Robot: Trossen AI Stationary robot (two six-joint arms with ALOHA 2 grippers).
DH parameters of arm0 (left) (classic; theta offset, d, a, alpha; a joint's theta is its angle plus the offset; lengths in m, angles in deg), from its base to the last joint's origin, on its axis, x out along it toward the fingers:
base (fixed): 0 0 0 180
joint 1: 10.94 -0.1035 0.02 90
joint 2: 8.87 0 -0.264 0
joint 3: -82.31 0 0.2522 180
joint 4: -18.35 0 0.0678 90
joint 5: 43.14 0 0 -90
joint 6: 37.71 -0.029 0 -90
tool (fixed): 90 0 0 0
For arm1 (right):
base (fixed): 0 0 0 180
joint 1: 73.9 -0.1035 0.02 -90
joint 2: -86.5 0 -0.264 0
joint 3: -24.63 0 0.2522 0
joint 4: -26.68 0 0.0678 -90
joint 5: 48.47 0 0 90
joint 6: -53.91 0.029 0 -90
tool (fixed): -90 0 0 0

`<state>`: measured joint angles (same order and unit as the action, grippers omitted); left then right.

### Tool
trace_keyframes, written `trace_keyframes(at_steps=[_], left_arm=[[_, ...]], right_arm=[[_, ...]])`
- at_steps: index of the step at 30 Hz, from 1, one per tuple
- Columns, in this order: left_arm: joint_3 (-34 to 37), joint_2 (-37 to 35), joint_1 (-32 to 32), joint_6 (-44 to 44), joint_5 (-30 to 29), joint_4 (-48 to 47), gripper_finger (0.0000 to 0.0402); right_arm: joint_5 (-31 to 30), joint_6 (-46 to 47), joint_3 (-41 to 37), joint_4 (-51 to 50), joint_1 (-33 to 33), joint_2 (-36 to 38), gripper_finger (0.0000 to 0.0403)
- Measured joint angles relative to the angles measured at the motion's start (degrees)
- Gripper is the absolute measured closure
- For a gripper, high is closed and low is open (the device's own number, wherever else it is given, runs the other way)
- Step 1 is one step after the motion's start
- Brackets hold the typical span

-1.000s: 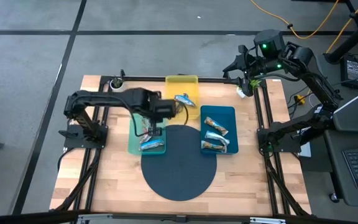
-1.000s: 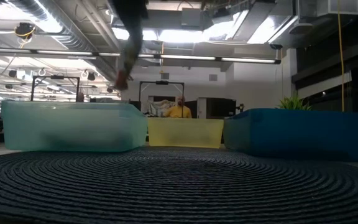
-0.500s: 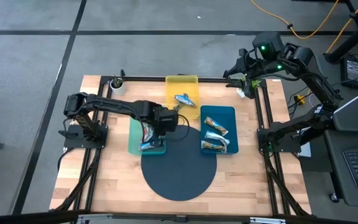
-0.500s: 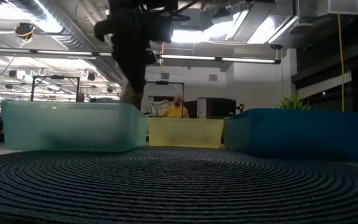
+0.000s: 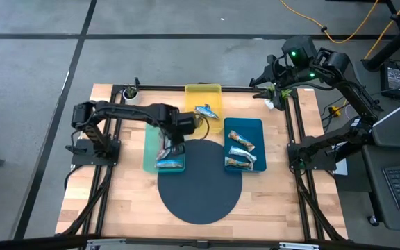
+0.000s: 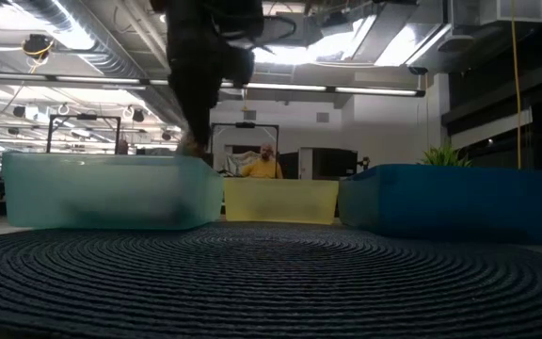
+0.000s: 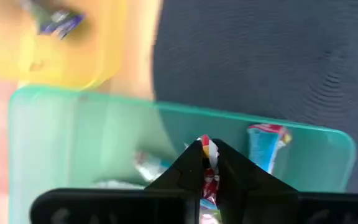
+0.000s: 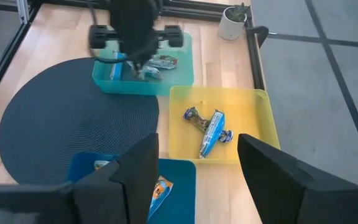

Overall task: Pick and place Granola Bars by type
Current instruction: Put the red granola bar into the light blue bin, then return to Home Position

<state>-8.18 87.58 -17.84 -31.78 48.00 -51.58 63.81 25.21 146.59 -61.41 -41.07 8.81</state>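
Left gripper (image 7: 209, 163) above the teal tray (image 5: 148, 147), fingers pinched tight on a red-wrapped granola bar (image 7: 210, 167). More bars in the yellow tray (image 5: 203, 92) and blue tray (image 5: 255, 128). Right gripper (image 8: 194, 171) parked wide apart at the table's far corner, holding nothing.

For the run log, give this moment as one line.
left tool: shut on red-multicoloured foil bar | over teal plastic tray | right tool: open, waiting
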Motion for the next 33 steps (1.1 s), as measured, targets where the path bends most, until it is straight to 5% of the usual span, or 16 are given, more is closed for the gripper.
trace_keyframes(at_steps=[11,21,27,33], left_arm=[[0.0,-2.8,-5.1,3.4,-2.9,-8.1,0.0286],[0.0,-15.6,-8.9,8.3,-2.8,-9.8,0.0200],[0.0,-26.9,-6.8,13.6,3.2,-6.5,0.0211],[0.0,-38.6,4.1,15.6,-0.2,3.9,0.0302]], right_arm=[[0.2,0.1,0.0,-0.6,0.0,0.0,0.0182],[0.3,0.1,0.0,-0.8,0.0,0.0,0.0182],[4.2,0.8,0.0,-3.2,0.0,0.2,0.0182],[2.6,3.6,-7.5,1.5,-2.2,6.4,0.0194]])
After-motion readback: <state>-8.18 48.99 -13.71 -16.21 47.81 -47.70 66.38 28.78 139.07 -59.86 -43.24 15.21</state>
